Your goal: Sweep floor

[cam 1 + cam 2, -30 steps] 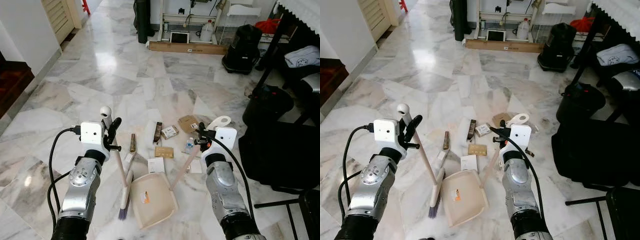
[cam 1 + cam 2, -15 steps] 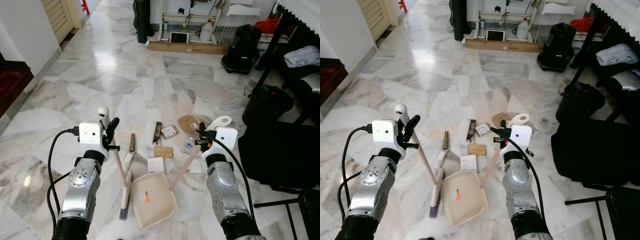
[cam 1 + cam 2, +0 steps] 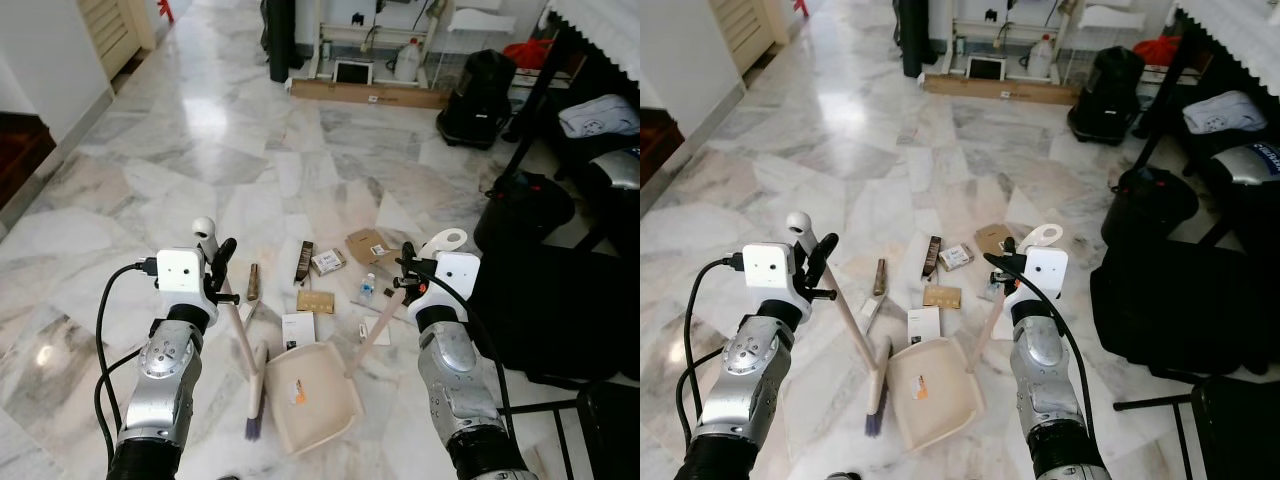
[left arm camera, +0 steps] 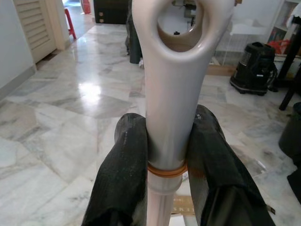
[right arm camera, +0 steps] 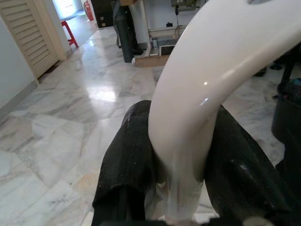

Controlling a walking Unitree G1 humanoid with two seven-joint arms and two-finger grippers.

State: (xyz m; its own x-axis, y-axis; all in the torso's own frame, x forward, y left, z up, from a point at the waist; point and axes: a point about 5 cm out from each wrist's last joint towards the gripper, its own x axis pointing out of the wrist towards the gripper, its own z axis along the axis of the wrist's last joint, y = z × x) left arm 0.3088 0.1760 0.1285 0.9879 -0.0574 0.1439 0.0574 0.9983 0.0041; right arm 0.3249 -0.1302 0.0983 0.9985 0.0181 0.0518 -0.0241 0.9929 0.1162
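- The left gripper [image 3: 222, 262] is clamped on the top of the broom [image 3: 240, 335], its two black fingers [image 4: 123, 165] pressed tight against the pale handle just under the hanging loop, with no gap showing.
- The right gripper [image 3: 408, 272] is likewise shut on the dustpan handle [image 3: 378, 320], just below its curved loop.
- The broom slants down from that grip to its purple bristles on the marble floor [image 3: 200, 150], just to the left of the cream dustpan [image 3: 310, 395], which lies flat with its mouth toward the broom.
- The litter [image 3: 330, 275], made up of cardboard scraps, small boxes, a little bottle and a dark stick, sits just beyond the pan, between the two grippers.
- Both tools look like light, stiff plastic; I'd guess the smooth handles could twist or slip in the fingers, and holding them so high gives reach but little push at the bristles.
- The scraps look light and should slide easily on polished marble; the bottle may roll.
- Compared with a second ago, the whole scene has shifted in view, so the camera has moved; the pan has turned a little and the grips are unchanged.
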